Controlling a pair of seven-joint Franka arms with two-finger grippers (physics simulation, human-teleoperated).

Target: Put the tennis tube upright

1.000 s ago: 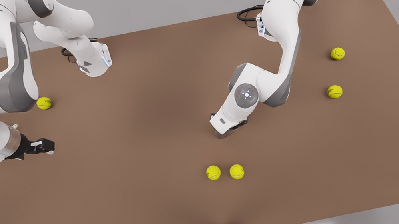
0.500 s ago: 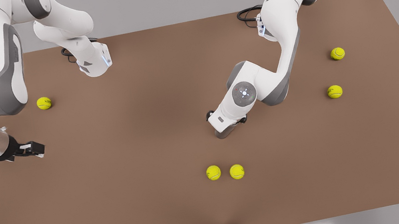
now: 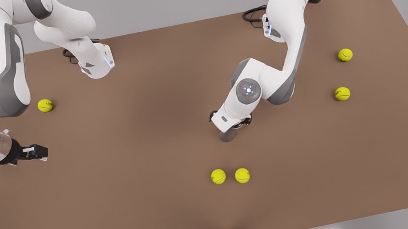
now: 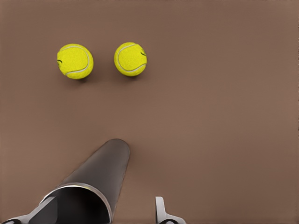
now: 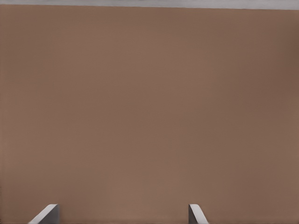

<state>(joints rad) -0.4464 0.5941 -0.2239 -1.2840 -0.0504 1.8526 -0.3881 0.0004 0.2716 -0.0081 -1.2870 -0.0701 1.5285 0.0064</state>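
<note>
The left gripper, near the middle of the front view, has its jaws around the upper rim of the tennis tube. In the left wrist view one finger sits against the rim and the other finger stands apart from it, so the jaws look wide and not closed on the tube. In the front view the tube shows as a short grey stub under the wrist, touching the brown table. Compared with a second ago, this arm's elbow and wrist have drawn slightly toward the upper part of the frame, while the stub stayed put. That suggests the tube is near upright, perhaps leaning, and the tilt-up is almost finished.

Two yellow tennis balls lie side by side just below the tube in the frame.

The right gripper, at the left edge of the front view, has wide, empty jaws. It has drifted a little toward the left edge and waits, well apart from the tube. A single ball lies above it.
</note>
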